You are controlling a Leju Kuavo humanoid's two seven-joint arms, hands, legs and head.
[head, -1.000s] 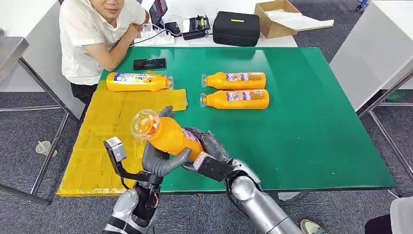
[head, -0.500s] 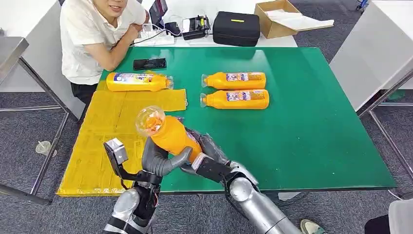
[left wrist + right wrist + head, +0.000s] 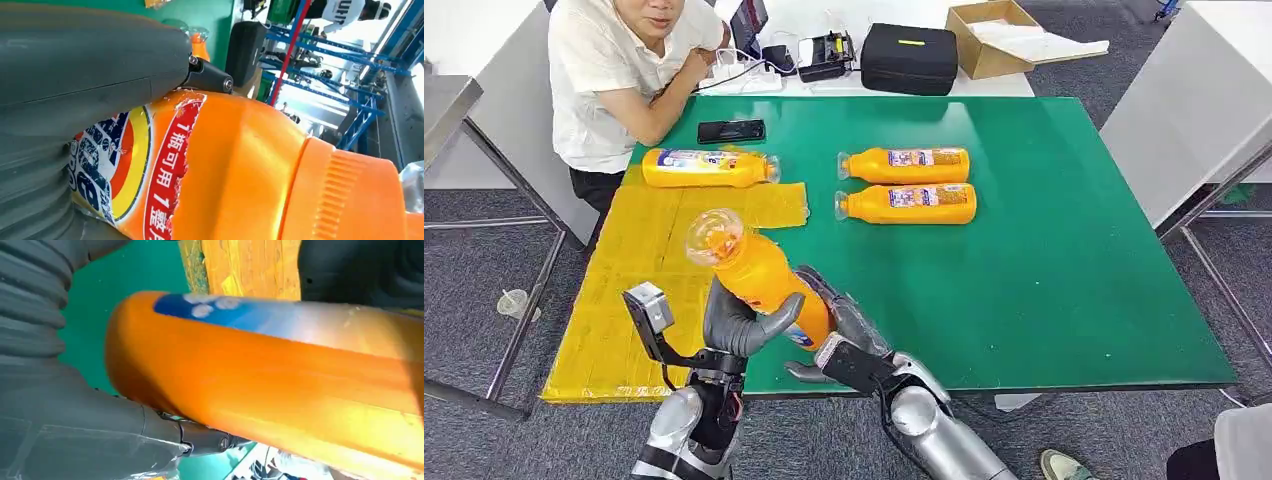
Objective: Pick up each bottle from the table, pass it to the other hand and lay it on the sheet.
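An orange bottle (image 3: 759, 275) (image 3: 240, 165) (image 3: 280, 385) with a clear cap is held tilted above the table's near left corner, cap pointing up and left. My left hand (image 3: 742, 322) (image 3: 75, 75) grips it round the middle. My right hand (image 3: 836, 330) (image 3: 65, 405) lies just behind the bottle's base with fingers spread; its thumb stands off below the bottle. The yellow sheet (image 3: 639, 260) covers the table's left side, with one bottle (image 3: 709, 167) lying at its far end. Two more bottles (image 3: 904, 164) (image 3: 906, 203) lie side by side on the green table (image 3: 1044, 280).
A person (image 3: 619, 70) leans on the far left corner, beside a black phone (image 3: 731, 130). A black case (image 3: 910, 57) and a cardboard box (image 3: 994, 35) sit on the white table behind.
The bottle has shifted left and slightly up in my left hand. My right hand's fingers have loosened from the base and that hand has dropped back a little.
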